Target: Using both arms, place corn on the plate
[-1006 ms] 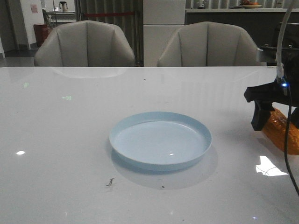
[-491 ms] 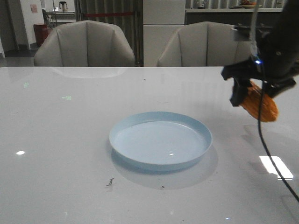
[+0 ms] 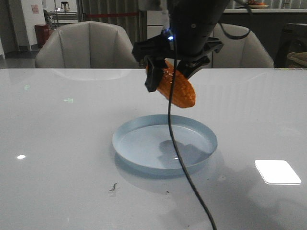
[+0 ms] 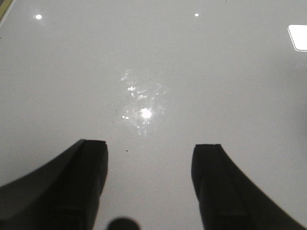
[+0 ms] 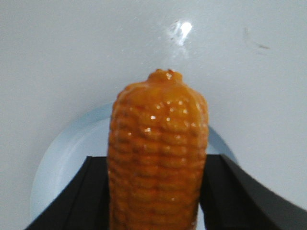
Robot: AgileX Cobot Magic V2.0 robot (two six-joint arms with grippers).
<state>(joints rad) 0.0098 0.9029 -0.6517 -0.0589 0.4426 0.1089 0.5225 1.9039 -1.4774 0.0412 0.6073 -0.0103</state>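
Carried in from the worktop's (image 3: 57, 143) right side, the corn (image 3: 177, 88) now hangs tilted above the plate (image 3: 164, 143), toward its 12 o'clock rim, clear of it. Right tool (image 3: 168, 72) is clamped on the cob, one finger (image 5: 72, 201) on each flank. Left tool (image 4: 149, 184) stands wide apart over bare worktop, holding nothing.

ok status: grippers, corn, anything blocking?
Right gripper shut on orange plastic corn cob, held above round pale blue plate. Left gripper open, nothing between its fingers, over bare white table. Nothing on plate.
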